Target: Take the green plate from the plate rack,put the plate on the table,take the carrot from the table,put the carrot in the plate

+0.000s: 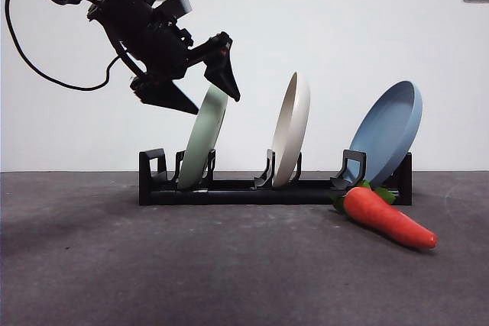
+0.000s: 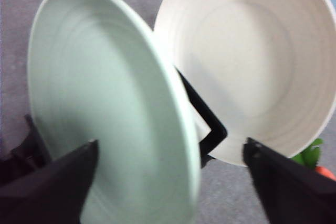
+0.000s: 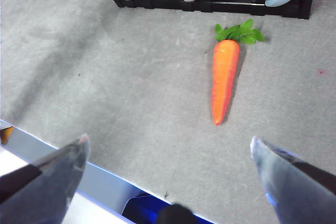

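A long, low black plate rack (image 1: 267, 187) with pairs of upright prongs stands across a dark grey, faintly mottled matte desk (image 1: 153, 265), in front of a plain white wall. Three round plates stand on edge in its slots. At one end is the pale sage-green plate (image 1: 203, 138), shallow, with a raised rim and a matte plastic look, leaning slightly in its slot. A cream-white plate (image 1: 292, 130) of similar shape stands in the middle slot, and a blue plate (image 1: 390, 132) leans at the far end. The left gripper (image 1: 200, 95), large and black, reaches down from above to the top edge of the green plate; its jaws are spread wide and straddle the rim, one on each side, not closed on it. In the left wrist view the green plate's faint concentric rings show, with the cream plate just behind it. An orange-red tapered toy carrot (image 1: 388, 217) with small green leaves at its thick end lies flat on the desk just in front of the rack, below the blue plate, leaves toward the rack. The right gripper (image 3: 168, 156) hangs over the near desk edge, well apart from the carrot, jaws wide and holding nothing.
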Motion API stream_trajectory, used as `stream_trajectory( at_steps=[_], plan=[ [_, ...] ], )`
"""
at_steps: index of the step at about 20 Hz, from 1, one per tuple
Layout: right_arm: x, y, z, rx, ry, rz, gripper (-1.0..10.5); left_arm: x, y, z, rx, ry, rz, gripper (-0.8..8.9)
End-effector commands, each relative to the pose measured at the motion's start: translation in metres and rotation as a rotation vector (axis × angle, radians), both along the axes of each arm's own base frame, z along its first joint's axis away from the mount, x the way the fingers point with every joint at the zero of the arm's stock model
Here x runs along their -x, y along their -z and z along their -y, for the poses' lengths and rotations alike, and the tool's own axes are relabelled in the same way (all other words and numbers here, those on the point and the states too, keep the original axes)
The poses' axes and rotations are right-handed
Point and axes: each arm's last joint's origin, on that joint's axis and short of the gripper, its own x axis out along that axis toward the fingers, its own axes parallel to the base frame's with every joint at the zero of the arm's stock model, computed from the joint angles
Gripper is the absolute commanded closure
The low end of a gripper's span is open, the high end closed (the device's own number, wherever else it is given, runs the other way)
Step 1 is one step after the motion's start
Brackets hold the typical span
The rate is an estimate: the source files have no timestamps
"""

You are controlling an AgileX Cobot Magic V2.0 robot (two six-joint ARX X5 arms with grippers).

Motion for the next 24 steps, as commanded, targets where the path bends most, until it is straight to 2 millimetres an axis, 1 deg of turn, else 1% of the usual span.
stream_trajectory(
  at_steps=[1,4,9,11,12,15,18,24],
  plan=[
    [-0.001,0.000,0.000,-0.002,0.003,-0.003,3.2,0.000,0.000,0.003,0.029,0.037,-0.006,6.72],
    [-0.004,0.001,0.000,-0.001,0.003,-0.013,3.2,0.001,0.000,0.004,0.047,0.064,-0.015,7.65],
    [-0.005,0.001,0.000,-0.001,0.003,-0.019,3.2,0.000,0.000,0.002,0.099,0.035,-0.061,7.69],
    [-0.005,0.001,0.000,-0.001,0.003,-0.019,3.2,0.001,-0.001,0.002,0.108,0.028,-0.070,8.20],
    [-0.005,0.001,0.000,-0.001,0.003,-0.019,3.2,0.001,-0.001,0.002,0.118,0.023,-0.076,8.20],
    [-0.005,0.001,0.000,-0.001,0.003,-0.019,3.2,0.002,-0.005,0.003,0.155,0.059,-0.092,8.20],
    [-0.005,0.001,0.000,-0.001,0.003,-0.018,3.2,0.005,-0.012,0.002,0.172,0.058,-0.083,8.20],
    [-0.005,0.001,0.000,-0.002,0.002,-0.018,3.2,0.020,-0.046,-0.004,0.209,0.079,-0.005,8.20]
  ],
)
